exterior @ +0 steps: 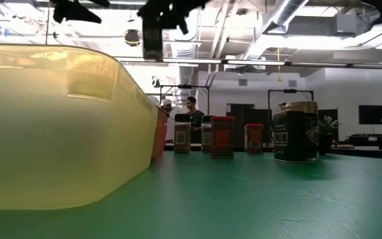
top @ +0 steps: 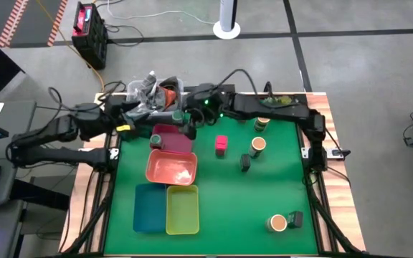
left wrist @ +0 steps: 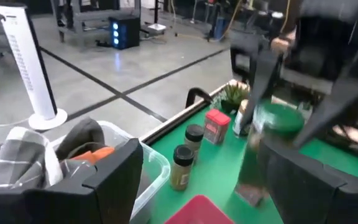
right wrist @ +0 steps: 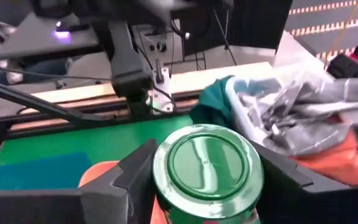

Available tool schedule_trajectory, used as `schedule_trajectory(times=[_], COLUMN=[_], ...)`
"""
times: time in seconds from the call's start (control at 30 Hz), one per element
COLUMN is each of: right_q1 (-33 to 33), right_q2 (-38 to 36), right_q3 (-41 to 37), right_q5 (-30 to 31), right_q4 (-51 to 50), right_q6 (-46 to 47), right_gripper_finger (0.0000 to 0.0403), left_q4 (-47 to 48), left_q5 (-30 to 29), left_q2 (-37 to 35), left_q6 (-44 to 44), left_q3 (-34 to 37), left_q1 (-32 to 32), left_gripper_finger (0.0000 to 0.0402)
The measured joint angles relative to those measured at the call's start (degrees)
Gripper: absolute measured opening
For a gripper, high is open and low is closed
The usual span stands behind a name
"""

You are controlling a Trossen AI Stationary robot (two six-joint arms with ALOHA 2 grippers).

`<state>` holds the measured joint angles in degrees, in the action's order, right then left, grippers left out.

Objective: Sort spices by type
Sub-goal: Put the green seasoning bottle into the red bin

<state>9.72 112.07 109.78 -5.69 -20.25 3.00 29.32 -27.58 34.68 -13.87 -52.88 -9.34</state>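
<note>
My right gripper [right wrist: 207, 186] reaches across the far side of the table and is shut on a dark jar with a green lid [right wrist: 207, 167]. In the high view the jar [top: 178, 115] sits above the pink tray [top: 172, 136]. In the low view the jar [exterior: 152, 33] hangs high over the table. My left gripper [left wrist: 204, 199] is open beside the clear bin [top: 156, 92], close to the jar [left wrist: 277, 121]. A magenta box [top: 221, 145], tan-topped jars [top: 258, 145] and small dark ones [top: 245, 163] stand on the green mat. My right gripper pinches the jar's body just under the green lid [right wrist: 166, 186], one finger [right wrist: 123, 180] on each side. The fingers come mostly from the side and the lid faces the wrist camera. The jar is lifted clear of the table and hangs below the fingers.
Salmon [top: 171, 167], teal [top: 149, 206] and yellow-green [top: 182, 209] trays lie on the mat's left half. A tan-topped jar [top: 278, 223] and a dark box [top: 295, 218] are near the right near corner. A small plant [top: 282, 101] stands at the far edge. The bin holds cloths.
</note>
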Motion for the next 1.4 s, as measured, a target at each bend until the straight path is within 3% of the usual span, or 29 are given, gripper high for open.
schedule_trajectory(times=[0.1,0.3,0.93,1.17,1.4], right_q1=[-0.6,-1.4,-0.9,-1.0,-1.0], right_q2=[-0.1,0.9,12.6,15.0,14.9], right_q3=[-6.4,-14.6,-14.9,-15.3,-15.2], right_q5=[0.5,8.0,9.9,10.1,16.3], right_q4=[9.0,23.0,26.1,22.5,24.4], right_q6=[2.8,4.5,8.7,8.0,2.6], right_gripper_finger=[0.0230,0.0234,0.0235,0.0235,0.0236], left_q4=[1.0,1.3,2.4,3.5,3.4], left_q5=[-0.6,-0.6,-0.3,-0.1,0.1], left_q2=[-0.8,-0.3,0.5,0.6,0.5], left_q6=[-1.3,-2.5,-4.2,-4.4,-4.4], left_q3=[0.0,0.0,0.0,0.0,0.0], left_q1=[0.0,0.0,0.0,0.0,0.0], left_gripper_finger=[0.0299,0.0299,0.0299,0.0299,0.0299])
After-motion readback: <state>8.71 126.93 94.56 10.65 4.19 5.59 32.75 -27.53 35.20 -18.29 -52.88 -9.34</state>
